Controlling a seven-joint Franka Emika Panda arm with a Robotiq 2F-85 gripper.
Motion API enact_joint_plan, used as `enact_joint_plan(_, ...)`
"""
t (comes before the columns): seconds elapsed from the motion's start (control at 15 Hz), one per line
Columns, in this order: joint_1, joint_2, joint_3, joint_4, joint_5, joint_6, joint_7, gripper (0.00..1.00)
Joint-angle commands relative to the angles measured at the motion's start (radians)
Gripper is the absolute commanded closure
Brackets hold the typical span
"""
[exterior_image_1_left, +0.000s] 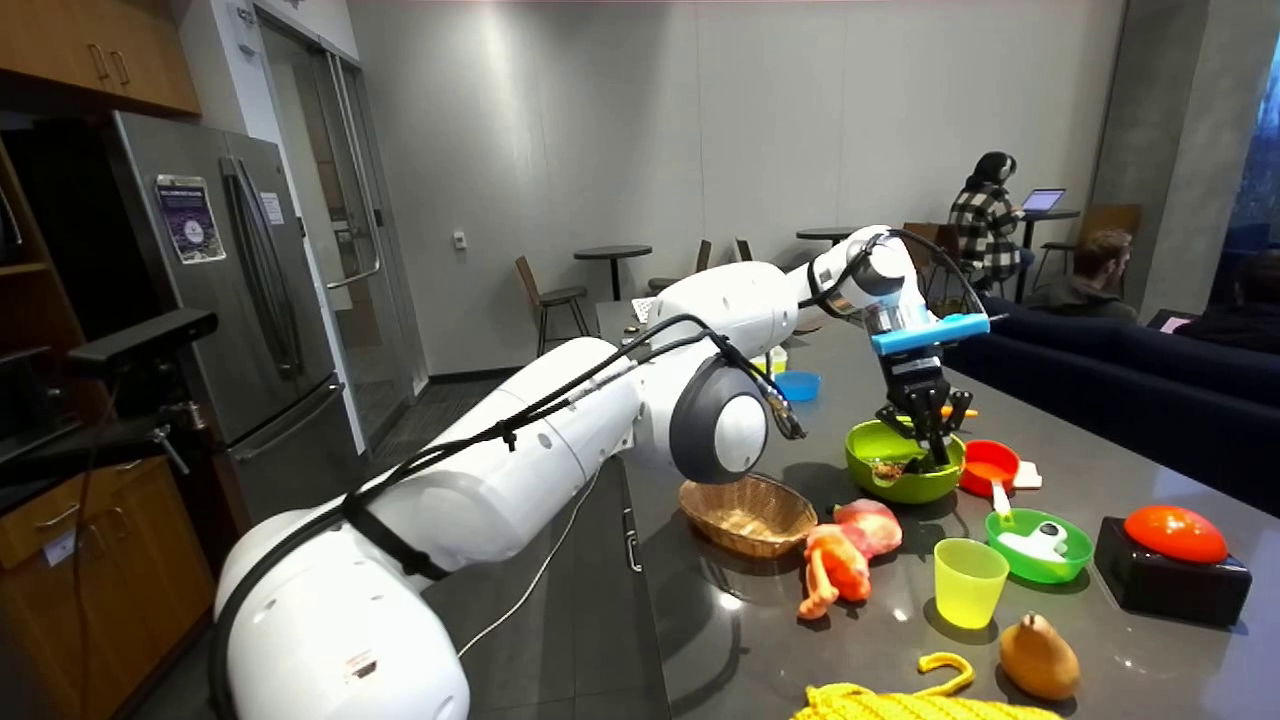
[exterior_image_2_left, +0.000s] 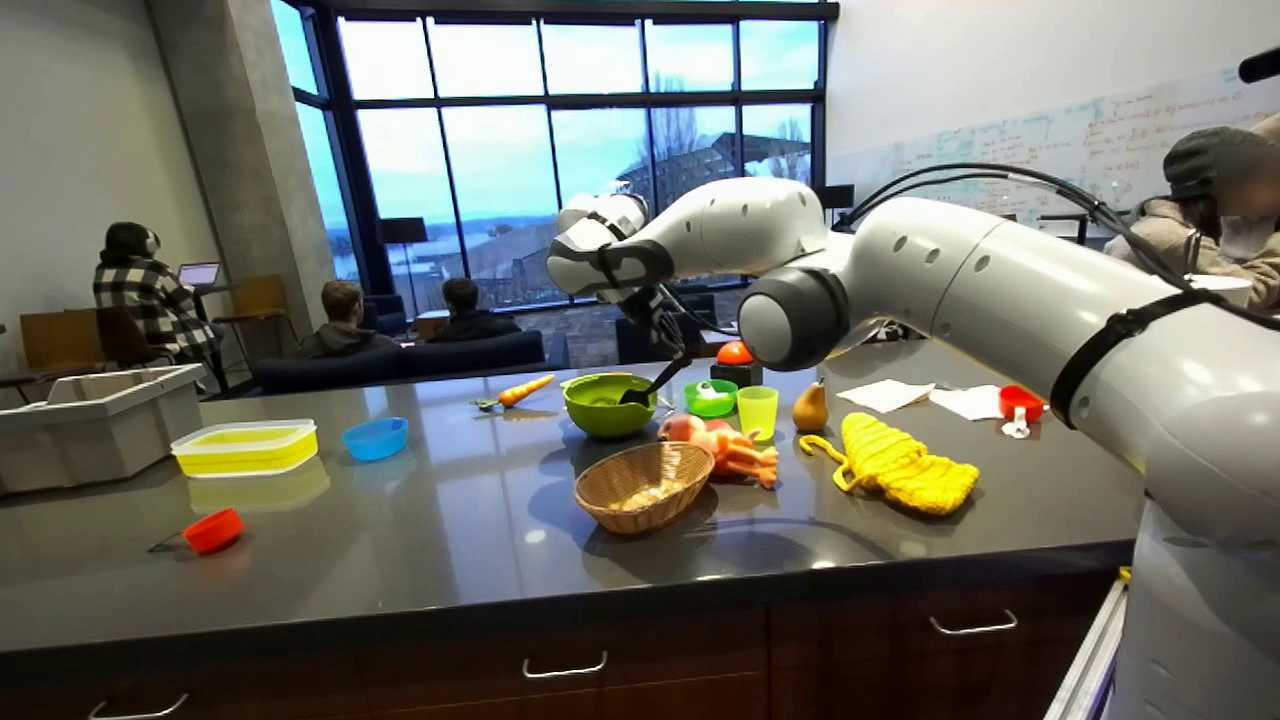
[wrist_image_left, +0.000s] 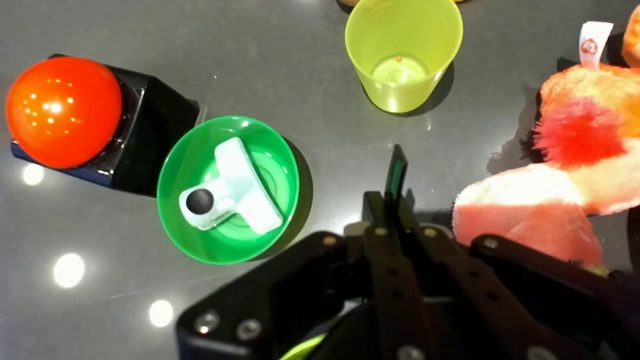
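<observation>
- The robot hand (wrist_image_left: 391, 212) is pinched tight on a black spoon (exterior_image_2_left: 637, 396).
- The spoon leans at a slant, and its scooping end is down inside the light green bowl (exterior_image_1_left: 900, 490).
- In the wrist view, a thin dark strip (wrist_image_left: 397, 172) pokes out past the tips of the hand.
- Some little brown bits (exterior_image_1_left: 886, 467) lie in the light green bowl, and the bowl sits on the shiny gray tabletop (exterior_image_2_left: 430, 540).
- A red cup (exterior_image_1_left: 988, 462) with a white handle is just beside that bowl.
- An orange carrot (exterior_image_2_left: 525, 392) lies near the bowl too.
- A woven basket (exterior_image_1_left: 750, 525) and a soft pink and orange toy (exterior_image_2_left: 720, 445) are close together, near the light green bowl; I can't tell if they touch.
- A small green bowl (wrist_image_left: 270, 150) has a white clip (wrist_image_left: 232, 190) with a black dot in it.
- A big red button (wrist_image_left: 65, 112) on a black box (wrist_image_left: 150, 135) is right next to the small green bowl.
- A yellow cup (wrist_image_left: 400, 55) stands up straight between the small green bowl and the toy.
- A brown pear (exterior_image_1_left: 1040, 658) sits near the yellow cup, and a yellow knitted thing (exterior_image_2_left: 905, 465) lies near the pear.
- Well apart from the hand, a blue bowl (exterior_image_2_left: 375, 442) sits near a yellow box (exterior_image_2_left: 245, 452) and a gray bin (exterior_image_2_left: 95, 435).
</observation>
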Motion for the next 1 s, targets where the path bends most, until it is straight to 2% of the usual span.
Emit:
enact_joint_plan(0.0, 0.044, -0.026, -0.004, -0.014, -0.018, -0.021, -0.057, 0.99)
enact_joint_plan(0.47, 0.111, -0.026, -0.011, -0.024, -0.029, -0.006, -0.118, 0.99)
enact_joint_plan(0.93, 0.055, -0.013, -0.010, -0.035, -0.025, 0.081, -0.080, 0.99)
